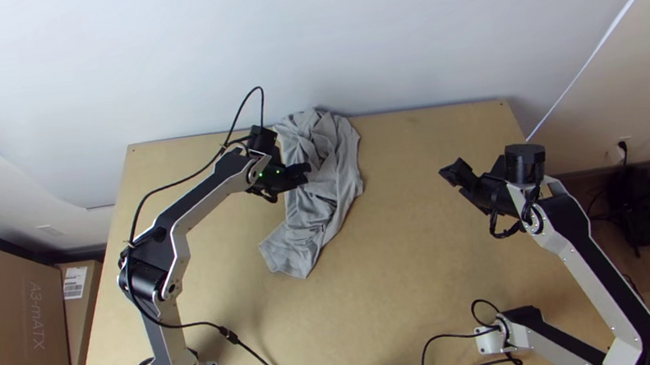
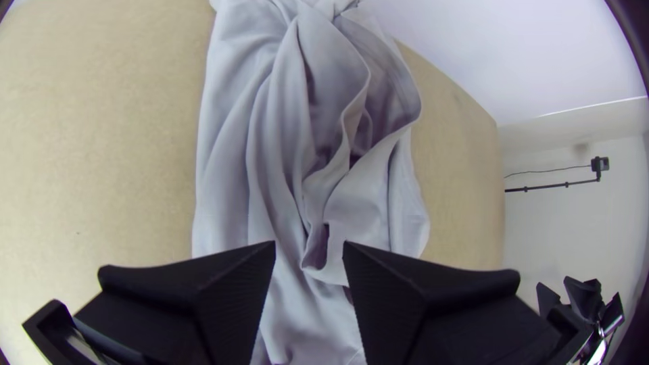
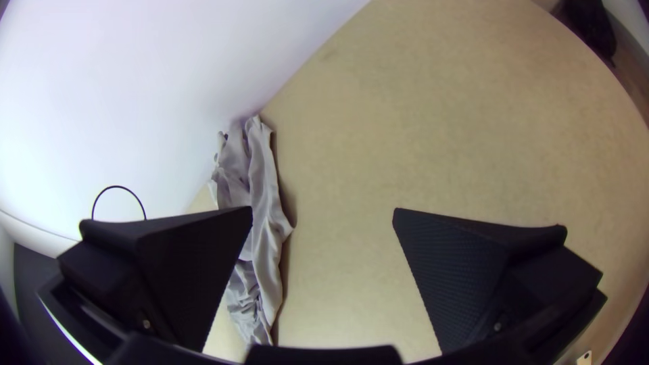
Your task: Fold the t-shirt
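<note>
Fingers of the left tool are standing apart over the grey t-shirt, one to each side of a small opening in the folds; no cloth is seen pinched. Judgement: the tool is being placed there to take a raised layer, since ridges are offering more to grip than flat cloth.

Right tool is hanging well to the right of the shirt, fingers spaced wide, nothing between them. Probably it is being held off so the left tool is having room, while being ready for the opposite side.

Shirt is lying bunched on the desk, left of middle, running from the far edge towards the near side. Its near end is lying flatter, angling left. Sleeves and collar: cannot tell. Spreading is likely needing to come first; folding now would be trapping creases.

Containers: a large cardboard box is standing left of the desk, a smaller box just beside it. Contents: cannot tell. Neither is appearing to serve the folding.
</note>
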### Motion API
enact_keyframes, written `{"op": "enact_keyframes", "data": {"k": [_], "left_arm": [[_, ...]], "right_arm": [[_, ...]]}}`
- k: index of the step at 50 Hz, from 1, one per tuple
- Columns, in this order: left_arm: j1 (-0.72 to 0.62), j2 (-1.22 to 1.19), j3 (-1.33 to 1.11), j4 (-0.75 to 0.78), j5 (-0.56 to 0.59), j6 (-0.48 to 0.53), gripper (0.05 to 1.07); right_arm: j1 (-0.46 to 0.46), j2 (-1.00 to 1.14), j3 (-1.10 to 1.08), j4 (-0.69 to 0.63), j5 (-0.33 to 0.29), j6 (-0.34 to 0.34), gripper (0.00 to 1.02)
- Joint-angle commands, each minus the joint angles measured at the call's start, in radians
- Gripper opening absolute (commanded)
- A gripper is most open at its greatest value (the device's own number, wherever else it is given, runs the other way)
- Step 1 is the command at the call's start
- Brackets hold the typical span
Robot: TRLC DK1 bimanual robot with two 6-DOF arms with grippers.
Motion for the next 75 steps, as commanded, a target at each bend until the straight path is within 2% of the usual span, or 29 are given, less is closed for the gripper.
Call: {"op": "enact_keyframes", "data": {"k": [1, 20, 22, 24, 28, 36, 44, 57, 75], "left_arm": [[-0.017, 0.024, 0.032, 0.000, 0.012, -0.020, 0.57], [-0.050, 0.064, 0.054, -0.003, 0.011, -0.019, 0.56], [-0.050, 0.067, 0.054, -0.006, 0.008, -0.020, 0.50], [-0.050, 0.064, 0.051, -0.006, -0.001, -0.022, 0.38], [-0.054, 0.053, 0.043, 0.015, -0.044, -0.019, 0.07], [-0.043, 0.016, 0.022, 0.044, -0.046, -0.006, 0.08], [0.023, -0.057, 0.029, 0.030, -0.032, -0.006, 0.08], [0.135, -0.220, 0.040, -0.034, -0.026, 0.029, 0.08], [0.356, -0.441, 0.029, -0.128, 0.003, 0.089, 0.08]], "right_arm": [[-0.007, 0.008, -0.026, 0.018, -0.007, 0.014, 0.95], [-0.006, 0.007, -0.032, 0.026, -0.007, 0.011, 0.95], [-0.006, 0.007, -0.032, 0.026, -0.007, 0.011, 0.95], [-0.004, 0.007, -0.032, 0.026, -0.007, 0.011, 0.93], [-0.003, 0.007, -0.035, 0.027, -0.007, 0.011, 0.92], [0.002, 0.008, -0.037, 0.027, -0.007, 0.011, 0.92], [0.027, 0.036, -0.034, 0.029, -0.007, 0.009, 0.92], [0.159, 0.135, -0.002, 0.038, -0.007, -0.006, 0.92], [0.341, 0.364, 0.161, -0.039, -0.030, -0.017, 0.92]]}}
